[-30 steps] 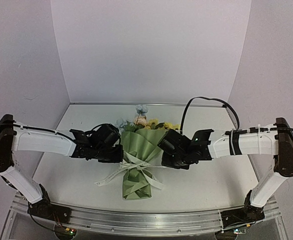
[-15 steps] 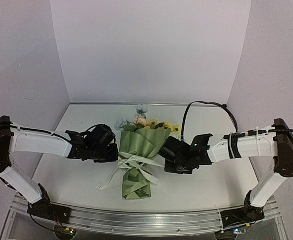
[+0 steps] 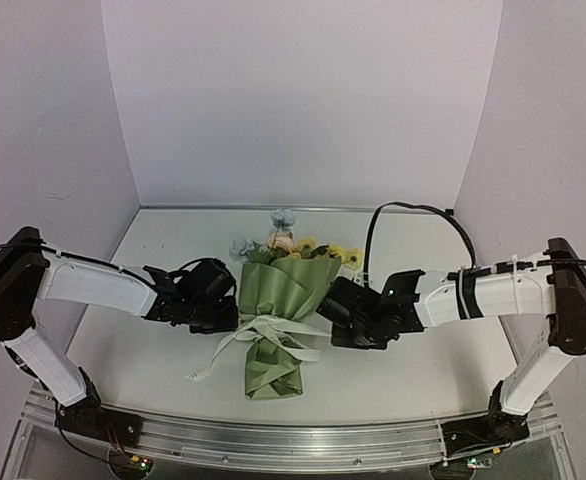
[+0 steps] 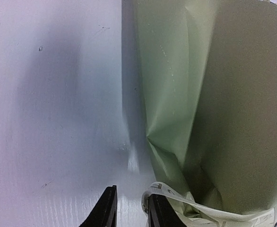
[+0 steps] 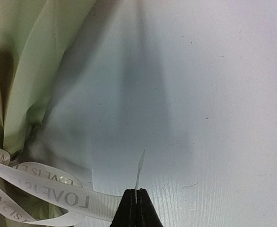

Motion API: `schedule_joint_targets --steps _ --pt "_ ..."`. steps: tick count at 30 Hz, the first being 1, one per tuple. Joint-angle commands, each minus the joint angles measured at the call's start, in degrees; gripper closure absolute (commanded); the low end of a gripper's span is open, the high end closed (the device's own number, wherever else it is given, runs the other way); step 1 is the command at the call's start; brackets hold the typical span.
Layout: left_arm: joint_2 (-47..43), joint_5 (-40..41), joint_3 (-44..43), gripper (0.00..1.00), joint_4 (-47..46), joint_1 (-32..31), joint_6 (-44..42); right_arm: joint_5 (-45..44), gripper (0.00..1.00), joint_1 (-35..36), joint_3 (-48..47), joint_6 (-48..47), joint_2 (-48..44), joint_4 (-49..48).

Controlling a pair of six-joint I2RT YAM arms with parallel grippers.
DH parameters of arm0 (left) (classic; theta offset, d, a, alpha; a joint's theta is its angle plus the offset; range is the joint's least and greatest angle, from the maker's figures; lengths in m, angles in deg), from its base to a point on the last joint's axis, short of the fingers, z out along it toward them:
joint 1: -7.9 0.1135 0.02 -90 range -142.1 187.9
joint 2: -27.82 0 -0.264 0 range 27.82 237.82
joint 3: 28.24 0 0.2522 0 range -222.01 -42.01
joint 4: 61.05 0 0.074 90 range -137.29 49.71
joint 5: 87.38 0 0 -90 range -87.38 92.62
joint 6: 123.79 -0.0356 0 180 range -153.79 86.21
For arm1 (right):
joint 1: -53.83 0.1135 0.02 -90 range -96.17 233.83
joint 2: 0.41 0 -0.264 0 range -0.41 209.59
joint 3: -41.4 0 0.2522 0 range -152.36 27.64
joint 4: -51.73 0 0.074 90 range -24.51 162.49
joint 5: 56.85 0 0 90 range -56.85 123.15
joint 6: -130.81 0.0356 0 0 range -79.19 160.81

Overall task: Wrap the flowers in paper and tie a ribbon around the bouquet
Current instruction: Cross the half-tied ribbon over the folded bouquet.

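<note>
Looking down from above, the bouquet lies mid-table, its long axis running from the far edge to the near edge. The flowers point toward the far edge and the narrow tail of the paper toward the near edge. The ribbon loops loosely around the waist, with one end trailing toward the near left corner. The left fingers sit just left of that waist and the right fingers just right of it, the left ones nearer. From the left wrist, the fingers are slightly spread with only bare table between them, and a ribbon end rests against the one nearer the paper. From the right wrist, the fingers are pressed together, pinching the ribbon, which runs from them back to the waist. Any tightening pull would likely go toward the right edge, across the bouquet's axis. Compared with a second ago, both arms have moved only slightly and the left fingers have opened, letting their ribbon end drop.
</note>
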Motion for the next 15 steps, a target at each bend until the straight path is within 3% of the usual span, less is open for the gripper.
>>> schedule_joint_targets --steps 1,7,15 --pt "-0.6 -1.8 -0.7 0.76 -5.8 0.7 0.6 -3.3 1.00 0.2 0.8 0.3 -2.4 3.6" --pt "-0.5 -10.7 0.3 0.72 -14.4 0.6 -2.0 -3.2 1.00 0.2 0.6 0.2 -2.2 3.6" --pt "-0.4 -14.3 0.6 0.73 -13.7 0.6 -2.7 -3.3 1.00 0.3 -0.5 0.0 -1.6 3.6"
